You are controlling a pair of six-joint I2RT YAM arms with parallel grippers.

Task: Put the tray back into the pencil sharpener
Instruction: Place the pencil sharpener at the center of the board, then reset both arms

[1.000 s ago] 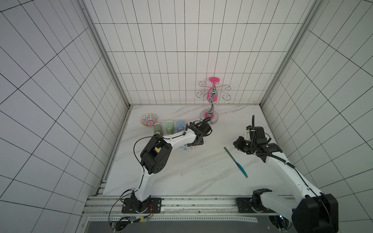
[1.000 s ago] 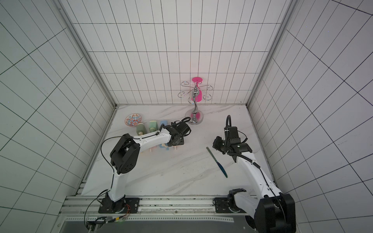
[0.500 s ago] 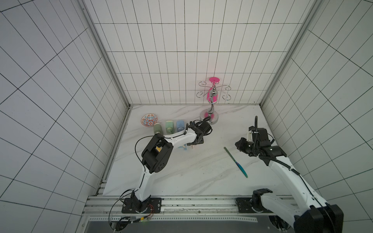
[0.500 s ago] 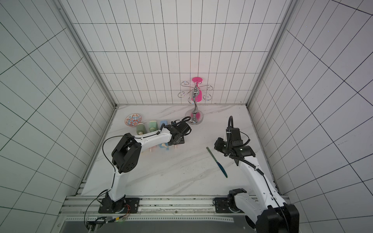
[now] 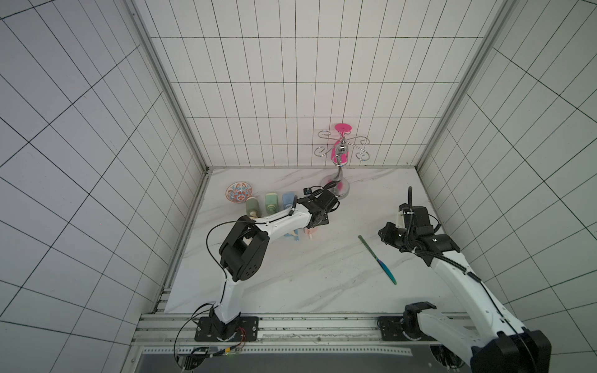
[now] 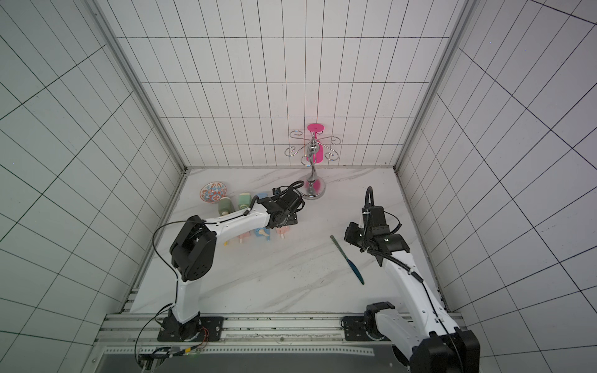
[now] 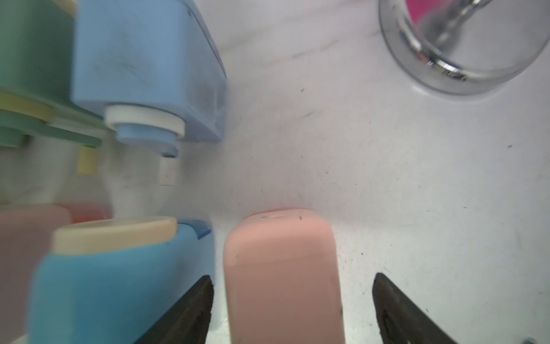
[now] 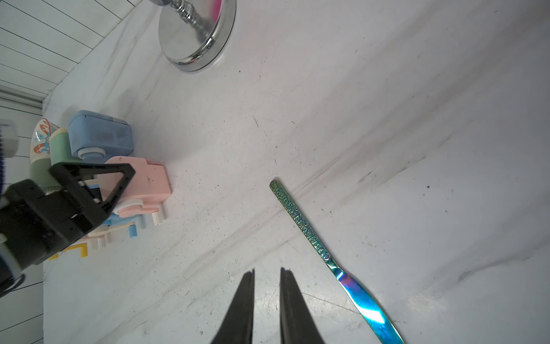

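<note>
The left tool (image 7: 293, 275) stands unclenched, its fingers (image 7: 193, 309) on either side of the pink pencil sharpener (image 7: 279, 268) without touching it. The sharpener lies on the table (image 8: 387, 119) just beside a blue one (image 7: 119, 283), and its tray (image 8: 159, 178) looks seated in the body. The right tool (image 8: 268, 269) hovers barely parted and empty, near an iridescent knife (image 8: 300, 220).
</note>
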